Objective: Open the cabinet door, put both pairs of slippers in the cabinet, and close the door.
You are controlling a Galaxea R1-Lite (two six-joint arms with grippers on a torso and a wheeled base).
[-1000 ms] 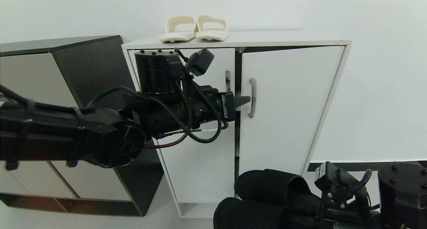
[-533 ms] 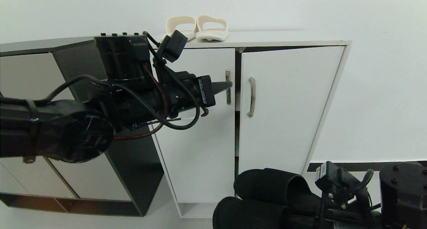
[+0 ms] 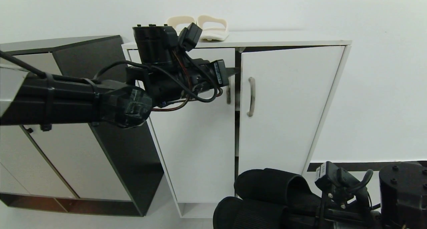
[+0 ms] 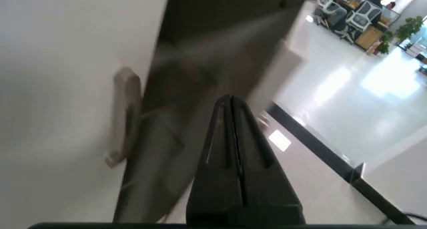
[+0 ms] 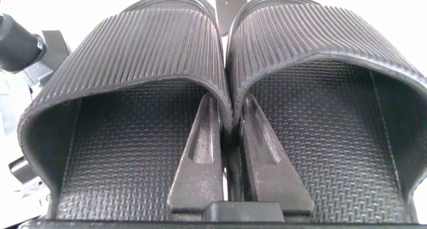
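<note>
Plain white: cabinet [image 3: 287,105], doors and top alike; wall [image 3: 383,88] white too. Dull silver-grey: door handles [image 3: 252,97]. No pattern on cream slippers [image 3: 213,28]. Solid black: black slippers [image 5: 167,75], straps finely ribbed, footbeds diamond-textured. Also black: left gripper [image 4: 231,103], right gripper [image 5: 229,105]. On neighbouring cabinet [image 3: 86,55]: black frame, pale panels, maybe light grey.

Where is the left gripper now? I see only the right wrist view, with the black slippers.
Observer: The left gripper is shut, its tip at the dark gap between the left door and the right door, in their upper part.
Operator: Are the doors wide open?
Observer: No; the gap is narrow, and the right door looks slightly ajar.
Operator: And the other pair?
Observer: The pale slippers lie on the cabinet top.
</note>
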